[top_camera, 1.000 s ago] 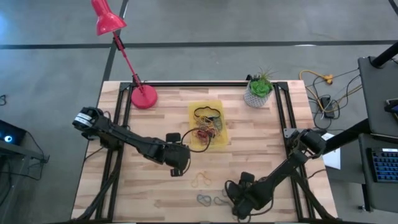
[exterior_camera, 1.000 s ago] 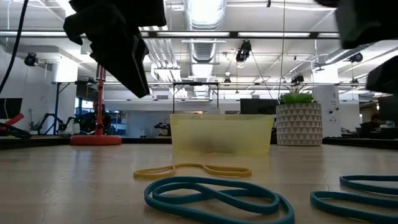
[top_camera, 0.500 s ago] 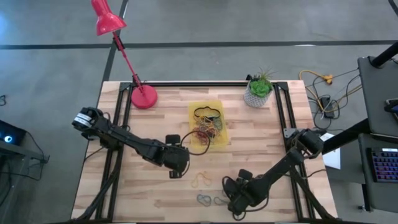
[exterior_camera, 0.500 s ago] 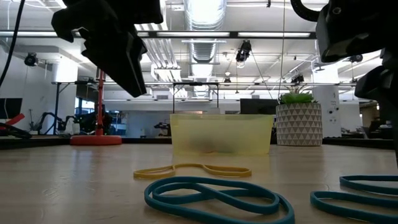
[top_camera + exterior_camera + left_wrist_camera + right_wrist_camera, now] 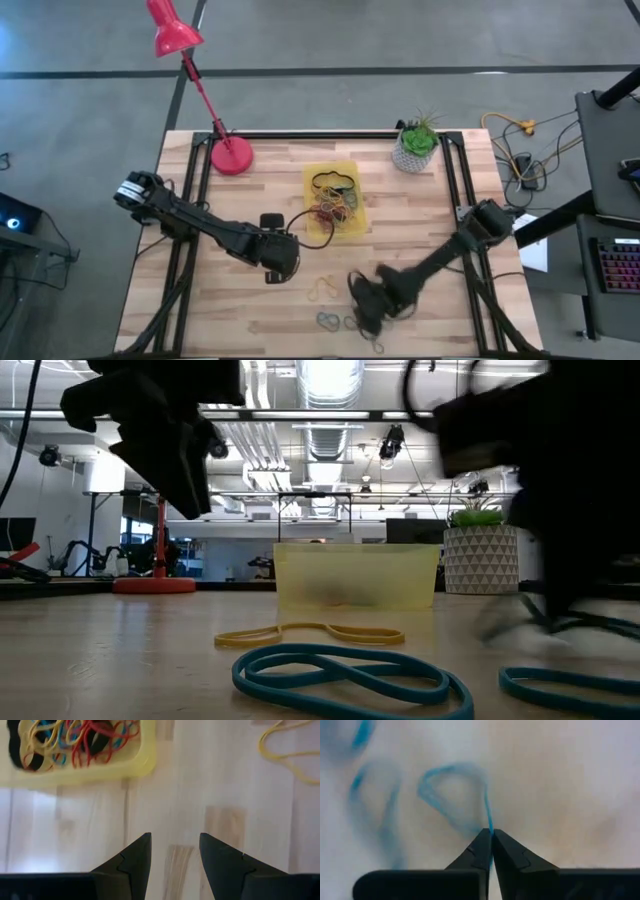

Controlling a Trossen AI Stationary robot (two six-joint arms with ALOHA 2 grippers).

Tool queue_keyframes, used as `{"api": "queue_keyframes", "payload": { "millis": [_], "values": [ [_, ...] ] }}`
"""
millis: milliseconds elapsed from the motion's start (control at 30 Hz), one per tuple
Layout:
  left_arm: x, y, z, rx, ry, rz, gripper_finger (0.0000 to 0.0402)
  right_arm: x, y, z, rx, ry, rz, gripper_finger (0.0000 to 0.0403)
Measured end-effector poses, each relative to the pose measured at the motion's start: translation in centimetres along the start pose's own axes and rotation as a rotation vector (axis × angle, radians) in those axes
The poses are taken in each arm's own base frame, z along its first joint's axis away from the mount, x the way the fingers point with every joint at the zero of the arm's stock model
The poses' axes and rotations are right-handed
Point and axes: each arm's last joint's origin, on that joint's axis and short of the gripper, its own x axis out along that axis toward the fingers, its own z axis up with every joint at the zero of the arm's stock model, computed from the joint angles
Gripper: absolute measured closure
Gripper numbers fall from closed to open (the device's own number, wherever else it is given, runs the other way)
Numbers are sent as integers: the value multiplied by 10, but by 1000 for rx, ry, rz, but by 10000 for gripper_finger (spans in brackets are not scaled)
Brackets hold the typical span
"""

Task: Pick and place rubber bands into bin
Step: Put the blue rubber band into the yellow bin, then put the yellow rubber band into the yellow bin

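now right fingers pinch a blue band, loop trailing forward.

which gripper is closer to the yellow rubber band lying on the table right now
Right. The left gripper hovers open well away from the yellow rubber band, toward the bin. The right gripper, shut on a blue rubber band, sits closer.

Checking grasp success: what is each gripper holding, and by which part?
The right gripper pinches a blue rubber band by one strand of its loop. The left gripper is open, holding nothing.
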Motion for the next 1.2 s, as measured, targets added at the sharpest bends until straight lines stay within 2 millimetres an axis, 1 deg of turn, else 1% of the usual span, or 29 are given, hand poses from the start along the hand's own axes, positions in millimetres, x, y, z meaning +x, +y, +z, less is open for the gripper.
{"api": "queue_keyframes", "payload": {
  "millis": [67,133,200,300,400,467,500,567,633,700,767,867,933,1033,1200],
  "values": [
    [-2,2,-4,-13,23,13,250,-13,-18,21,16,-105,-65,395],
    [-3,4,-7,-30,37,25,250,-39,-33,48,64,-226,-71,395],
    [-3,6,-11,-51,50,38,250,-65,-54,68,94,-296,-78,395],
    [-1,8,-18,-84,61,45,250,-84,-85,94,119,-374,-126,395],
    [1,8,-24,-122,79,54,250,-103,-121,118,164,-449,-189,395],
    [1,8,-28,-137,87,56,250,-109,-142,130,209,-470,-216,395],
    [1,8,-29,-145,88,57,250,-108,-151,135,232,-466,-229,395],
    [2,8,-32,-163,94,60,250,-100,-164,143,282,-450,-244,395],
    [3,7,-35,-169,98,62,250,-94,-172,152,334,-447,-223,395],
    [2,7,-36,-181,99,62,250,-89,-175,161,358,-448,-156,394],
    [2,6,-36,-181,99,62,250,-80,-173,166,342,-427,-115,394],
    [3,6,-37,-180,100,63,250,-65,-166,165,307,-361,-137,390],
    [3,6,-38,-179,103,64,250,-62,-164,163,291,-317,-157,378],
    [4,6,-38,-176,105,56,250,-56,-160,156,233,-241,-154,345],
    [5,4,-35,-186,76,35,250,-55,-136,138,123,-170,-139,269]
  ]
}}
